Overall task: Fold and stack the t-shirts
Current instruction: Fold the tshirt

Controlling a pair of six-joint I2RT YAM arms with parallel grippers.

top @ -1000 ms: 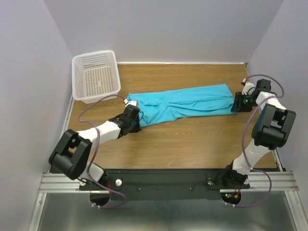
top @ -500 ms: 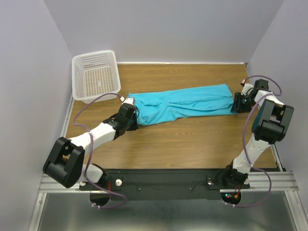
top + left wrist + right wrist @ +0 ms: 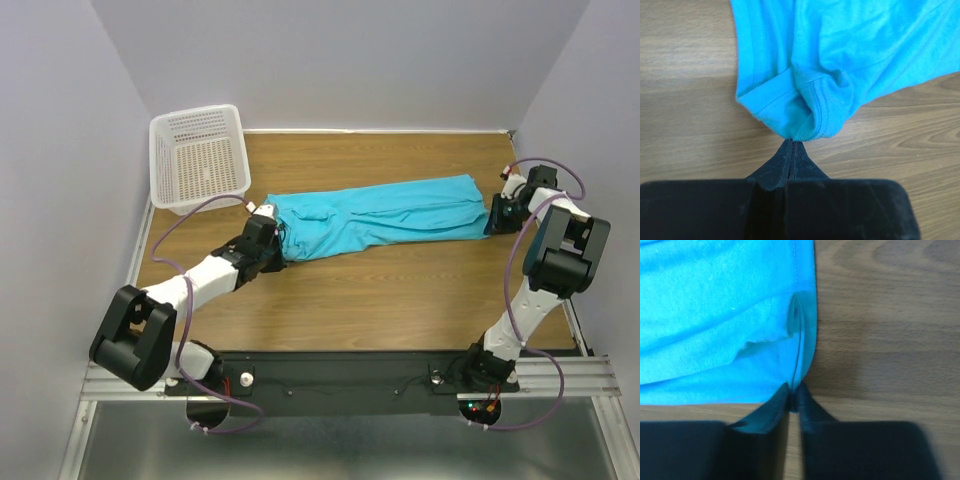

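- Over the past second the left arm stretches out flatter along the table, and its gripper shifts a little up and left with the cloth end it holds. The right arm barely changes.
- A white mesh basket sits at the far left corner, apart from the cloth.
- The left gripper has its jaws pressed together on the bunched left end of the t-shirt. In the left wrist view the fingertips meet at a ribbed fold of the hem.
- The turquoise t-shirt lies across the middle of the table as a long, narrow, wrinkled band, running from the left gripper up to the right one.
- The right gripper, at the far right edge, has its jaws nearly closed, pinching the lower right corner of the cloth.
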